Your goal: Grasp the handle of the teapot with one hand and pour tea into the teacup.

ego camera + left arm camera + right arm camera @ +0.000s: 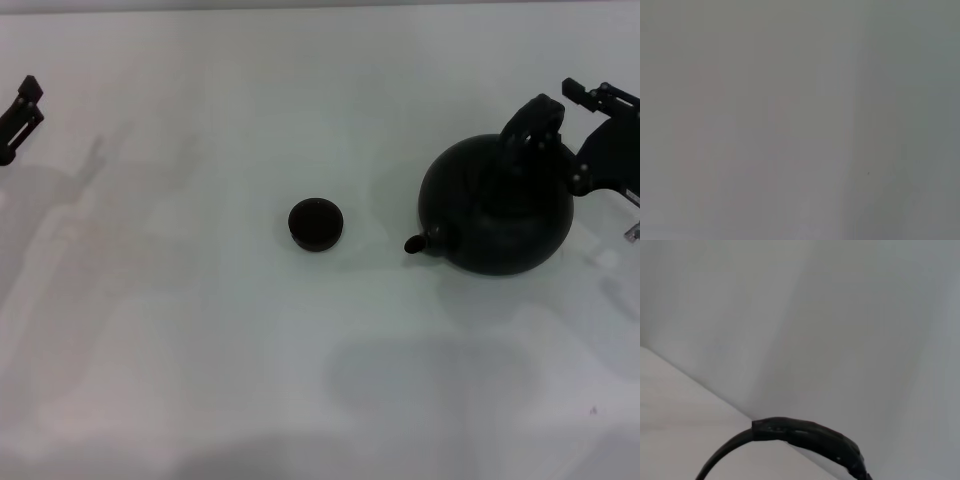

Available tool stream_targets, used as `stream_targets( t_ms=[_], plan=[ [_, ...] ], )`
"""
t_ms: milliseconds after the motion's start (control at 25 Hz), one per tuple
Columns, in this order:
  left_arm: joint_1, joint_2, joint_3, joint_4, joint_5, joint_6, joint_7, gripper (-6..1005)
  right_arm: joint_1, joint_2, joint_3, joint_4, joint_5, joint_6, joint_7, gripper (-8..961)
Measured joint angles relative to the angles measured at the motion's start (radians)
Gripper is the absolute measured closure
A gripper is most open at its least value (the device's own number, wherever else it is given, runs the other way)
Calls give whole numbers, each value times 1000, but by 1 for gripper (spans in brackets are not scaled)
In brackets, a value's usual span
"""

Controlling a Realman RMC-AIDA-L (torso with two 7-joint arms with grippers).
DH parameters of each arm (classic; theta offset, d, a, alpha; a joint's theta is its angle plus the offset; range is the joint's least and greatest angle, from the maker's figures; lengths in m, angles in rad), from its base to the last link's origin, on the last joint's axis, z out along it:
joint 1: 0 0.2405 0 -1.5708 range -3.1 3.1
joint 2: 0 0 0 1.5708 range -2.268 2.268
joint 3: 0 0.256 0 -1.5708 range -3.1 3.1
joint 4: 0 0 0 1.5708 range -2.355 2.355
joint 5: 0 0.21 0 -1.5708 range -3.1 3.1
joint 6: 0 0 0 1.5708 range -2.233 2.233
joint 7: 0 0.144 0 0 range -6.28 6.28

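Teapot (497, 212), black and round, sits on the white bench (200, 380) toward 3 o'clock from the middle of the head view, its short spout (418, 242) pointing toward 9 o'clock at the teacup (315, 224). That small dark cup stands alone near the centre, apart from the spout by a strip of bare white surface. Wide open bench lies around the cup toward 6, 9 and 12 o'clock, while the pot has little room toward 3 o'clock before the picture's edge. At the pot's top, toward 1 o'clock, the arched handle (530, 118) rises, and the right gripper (590, 120) stands just beside it at the right edge, partly cut off; black against black, I cannot tell whether its fingers are spread or closed, or whether they touch the handle. The right wrist view shows only a curved stretch of the handle (805, 436) low in the picture against pale surface, with its lower part cut off. The left gripper (20, 115) is parked far off at the 9 o'clock edge, mostly out of the picture, and its finger state cannot be told. The left wrist view shows only a blank grey field.
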Motion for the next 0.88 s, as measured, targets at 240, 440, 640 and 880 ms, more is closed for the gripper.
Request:
stream_targets(
  t_ms=[240, 440, 640, 880],
  plan=[
    [0, -1, 0, 0, 0, 0, 0, 126, -2, -2, 0, 3, 2, 10, 39, 328],
    [2, 0, 0, -1, 0, 0, 0, 126, 1, -8, 0, 23, 3, 50, 63, 214],
    [5, 0, 0, -2, 0, 0, 0, 126, -13, -12, 7, 26, 2, 68, 80, 118],
    [4, 0, 0, -11, 0, 0, 0, 126, -40, -16, 103, 71, -5, 128, 85, 93]
  ],
)
